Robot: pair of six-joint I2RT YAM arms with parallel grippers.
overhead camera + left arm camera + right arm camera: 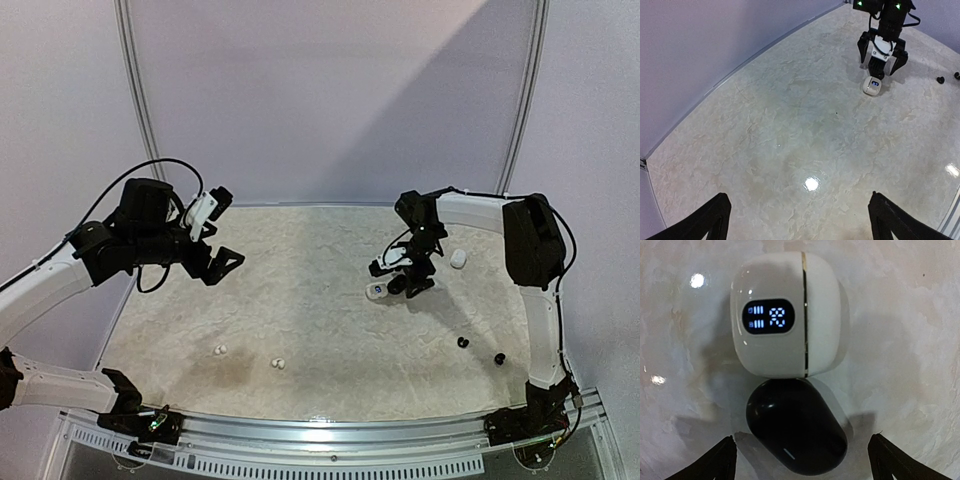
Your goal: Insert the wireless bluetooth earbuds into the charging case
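A white charging case [775, 335] with a lit display lies closed on the table, touching a closed black case [796, 432] next to it. My right gripper [803, 440] hangs open above the black case, a fingertip [725, 460] wide on each side and not touching it. From above, the right gripper [410, 283] is over the black case. Two black earbuds [462, 342] [499, 358] lie near the front right, two white earbuds [219, 350] [279, 363] at the front left. My left gripper [215, 262] is raised, open and empty.
Another white case [458, 258] lies to the right of the right gripper. In the left wrist view, the left gripper [800, 200] looks over bare marble-patterned table [790, 140] toward the right gripper [882, 62] and the white case [872, 86]. Walls enclose the back and sides.
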